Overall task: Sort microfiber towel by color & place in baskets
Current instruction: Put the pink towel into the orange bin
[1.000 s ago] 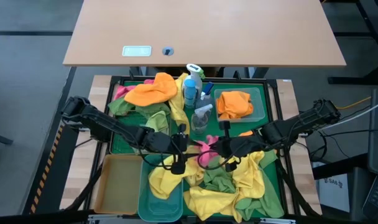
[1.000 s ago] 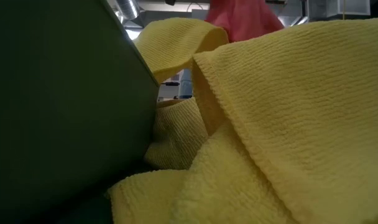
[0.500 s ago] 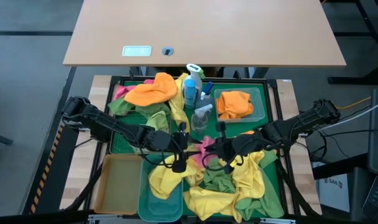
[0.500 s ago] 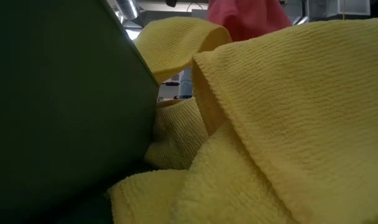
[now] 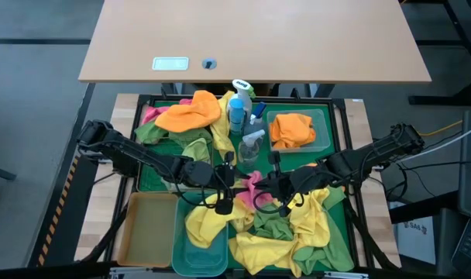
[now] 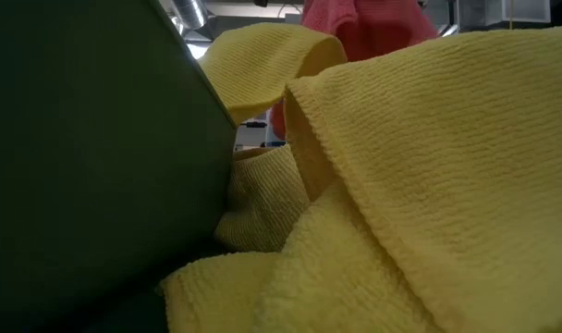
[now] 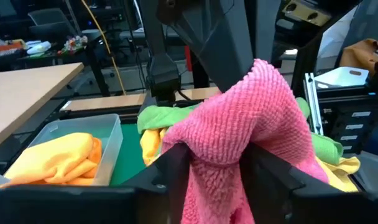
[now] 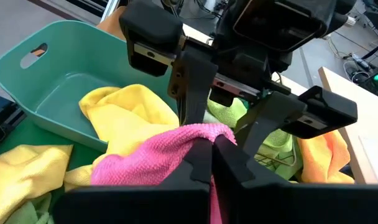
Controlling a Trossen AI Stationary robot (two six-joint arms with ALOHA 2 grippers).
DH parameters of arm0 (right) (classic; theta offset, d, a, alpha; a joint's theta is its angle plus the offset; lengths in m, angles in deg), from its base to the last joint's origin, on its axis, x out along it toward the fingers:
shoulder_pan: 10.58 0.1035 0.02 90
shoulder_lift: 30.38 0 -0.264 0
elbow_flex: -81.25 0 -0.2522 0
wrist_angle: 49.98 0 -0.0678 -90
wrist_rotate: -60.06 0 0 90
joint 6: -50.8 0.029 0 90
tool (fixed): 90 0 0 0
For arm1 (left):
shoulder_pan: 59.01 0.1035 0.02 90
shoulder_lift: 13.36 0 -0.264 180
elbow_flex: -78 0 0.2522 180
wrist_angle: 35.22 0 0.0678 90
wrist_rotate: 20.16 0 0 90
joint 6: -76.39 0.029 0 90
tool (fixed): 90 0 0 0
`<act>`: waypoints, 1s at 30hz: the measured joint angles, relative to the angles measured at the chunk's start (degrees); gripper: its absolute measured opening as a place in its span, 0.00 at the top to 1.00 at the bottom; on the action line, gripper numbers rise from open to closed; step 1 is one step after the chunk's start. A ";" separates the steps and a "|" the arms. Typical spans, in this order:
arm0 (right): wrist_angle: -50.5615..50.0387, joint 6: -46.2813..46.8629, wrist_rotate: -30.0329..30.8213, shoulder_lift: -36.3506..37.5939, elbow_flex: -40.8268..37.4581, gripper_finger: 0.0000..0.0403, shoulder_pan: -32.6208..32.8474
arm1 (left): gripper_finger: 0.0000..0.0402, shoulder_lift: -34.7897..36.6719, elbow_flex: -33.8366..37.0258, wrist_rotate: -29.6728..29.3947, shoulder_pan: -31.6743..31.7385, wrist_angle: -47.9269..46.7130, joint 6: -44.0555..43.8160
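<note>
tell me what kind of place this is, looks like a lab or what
Most likely a robotics lab or workshop: two robot arms share a pink towel over a green tray of cloths, with desks, cables and equipment racks around.

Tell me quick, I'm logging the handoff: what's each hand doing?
Left hand: closing on the pink towel.
Right hand: shut on the same pink towel.

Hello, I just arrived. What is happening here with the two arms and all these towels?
Both arms meet over the middle of the green tray, holding one pink towel between them. The right gripper is shut on it and the left gripper has its fingers around it. One yellow towel hangs over the teal basket, orange ones lie in the clear basket, and many towels are still unsorted.
</note>
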 joint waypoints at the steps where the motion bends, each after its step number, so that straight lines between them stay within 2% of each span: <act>1: 0.02 0.04 0.00 0.00 0.00 1.00 0.00 | 0.72 0.00 0.00 -0.01 0.04 -0.02 0.00; 8: -0.07 0.57 0.00 0.00 0.00 0.93 0.00 | 0.97 0.00 0.00 0.00 0.26 -0.02 -0.04; 15: 0.20 0.70 0.08 0.00 0.00 0.76 0.00 | 0.98 0.00 0.00 -0.02 0.26 -0.04 -0.03; 21: -0.05 0.76 2.68 1.06 0.00 0.61 0.07 | 0.99 2.58 0.00 0.27 0.04 -2.22 -0.30; 26: -0.38 2.87 2.56 3.55 0.00 0.58 0.07 | 0.99 7.76 0.00 0.87 -0.60 -5.66 -0.77; 30: -2.71 5.05 2.08 5.92 0.00 0.58 0.07 | 0.99 13.81 0.00 1.42 -0.80 -8.63 -4.73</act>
